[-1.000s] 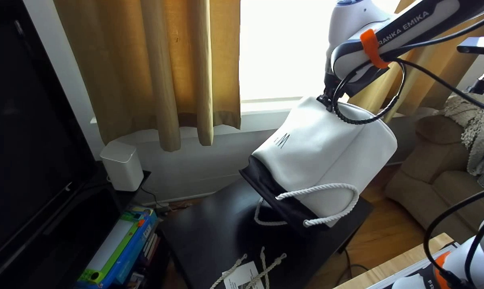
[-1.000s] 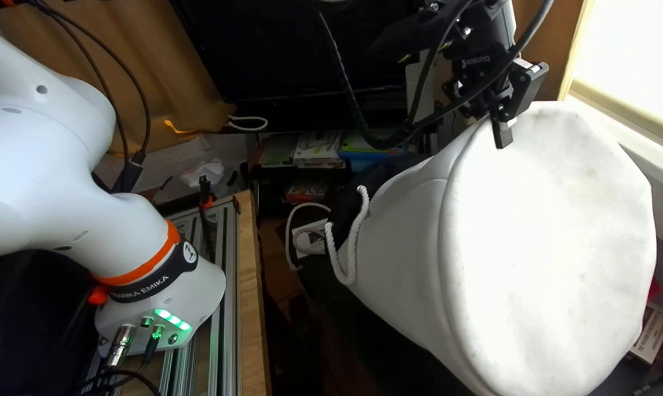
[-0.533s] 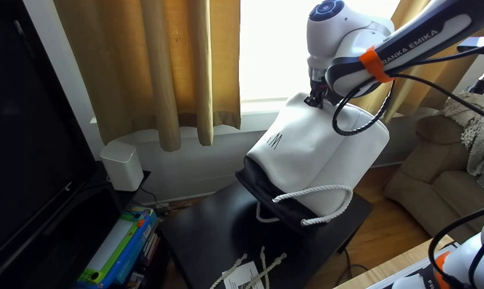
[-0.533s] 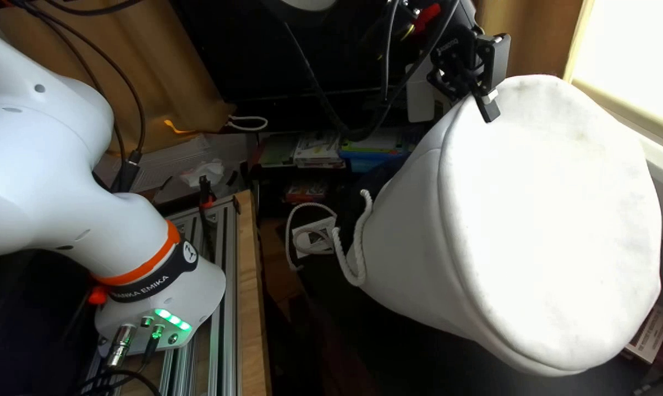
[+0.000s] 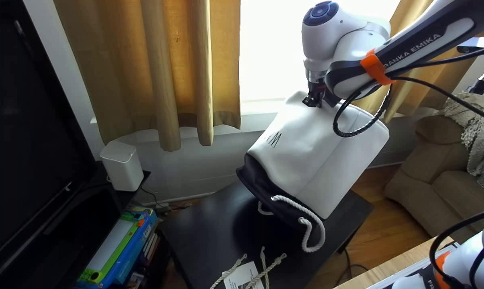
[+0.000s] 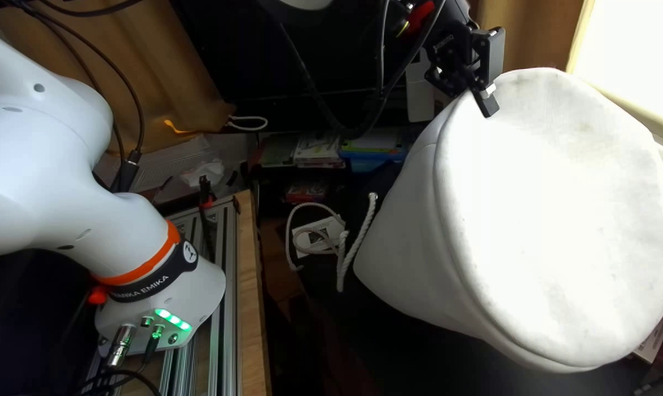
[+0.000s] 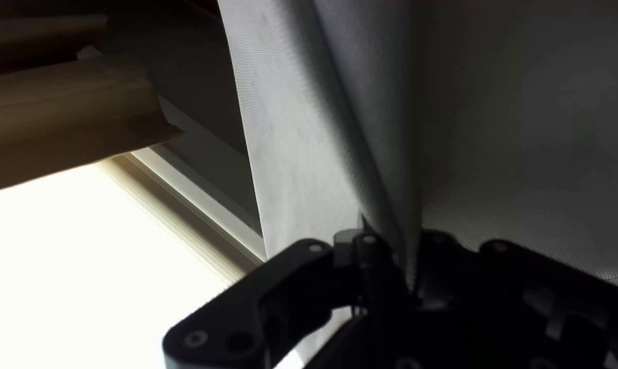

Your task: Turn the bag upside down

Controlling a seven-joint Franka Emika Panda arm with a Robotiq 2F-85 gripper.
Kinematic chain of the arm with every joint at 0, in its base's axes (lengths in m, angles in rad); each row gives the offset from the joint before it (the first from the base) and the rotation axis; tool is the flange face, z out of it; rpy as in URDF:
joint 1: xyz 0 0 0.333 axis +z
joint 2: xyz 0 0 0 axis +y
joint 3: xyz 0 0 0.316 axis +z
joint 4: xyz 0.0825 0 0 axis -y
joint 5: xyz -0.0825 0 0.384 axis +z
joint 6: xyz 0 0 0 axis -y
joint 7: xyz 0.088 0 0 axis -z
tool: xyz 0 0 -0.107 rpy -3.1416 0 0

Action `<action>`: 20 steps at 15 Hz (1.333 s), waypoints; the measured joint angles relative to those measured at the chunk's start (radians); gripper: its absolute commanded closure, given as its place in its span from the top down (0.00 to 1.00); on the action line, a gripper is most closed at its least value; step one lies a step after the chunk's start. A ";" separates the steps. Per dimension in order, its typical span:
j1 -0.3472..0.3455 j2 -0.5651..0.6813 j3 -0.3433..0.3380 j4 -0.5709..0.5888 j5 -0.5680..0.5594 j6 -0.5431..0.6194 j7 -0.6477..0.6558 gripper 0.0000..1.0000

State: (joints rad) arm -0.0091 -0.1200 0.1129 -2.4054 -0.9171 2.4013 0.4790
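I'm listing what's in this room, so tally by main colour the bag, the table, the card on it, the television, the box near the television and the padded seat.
White: 3 (bag, box, card)
Black: 2 (table, television)
Brown: 1 (padded seat)
Total: 6

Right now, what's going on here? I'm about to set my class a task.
A robot arm is handling a white bag. Its pincer is shut on the edge of the base, which is the higher end. The bag slants, black rim downward over the table; whether they touch, I can't tell. So it's tipped well over, but not straight upside down yet.
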 measured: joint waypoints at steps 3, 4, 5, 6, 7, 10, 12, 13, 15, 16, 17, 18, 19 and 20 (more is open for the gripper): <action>0.028 -0.008 0.027 0.000 -0.099 -0.074 0.012 0.02; 0.043 -0.014 0.041 0.000 -0.131 -0.109 0.018 0.02; 0.058 -0.021 0.056 0.001 -0.165 -0.143 0.029 0.02; 0.074 -0.026 0.071 0.001 -0.198 -0.179 0.044 0.02; 0.091 -0.031 0.086 0.000 -0.227 -0.209 0.065 0.02; 0.136 -0.023 0.116 -0.006 -0.251 -0.250 0.137 0.02; 0.163 -0.004 0.131 -0.014 -0.251 -0.264 0.184 0.02; 0.176 0.010 0.138 -0.016 -0.251 -0.273 0.209 0.02; 0.198 0.041 0.151 -0.020 -0.251 -0.299 0.250 0.02; 0.208 0.055 0.156 -0.021 -0.251 -0.316 0.264 0.02; 0.218 0.067 0.161 -0.021 -0.253 -0.335 0.275 0.02; 0.227 0.075 0.164 -0.021 -0.260 -0.355 0.283 0.02; 0.235 0.081 0.167 -0.021 -0.271 -0.374 0.287 0.02; 0.241 0.086 0.171 -0.021 -0.281 -0.392 0.289 0.02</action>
State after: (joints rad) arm 0.2323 -0.0336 0.2837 -2.4261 -1.1985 2.0092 0.7681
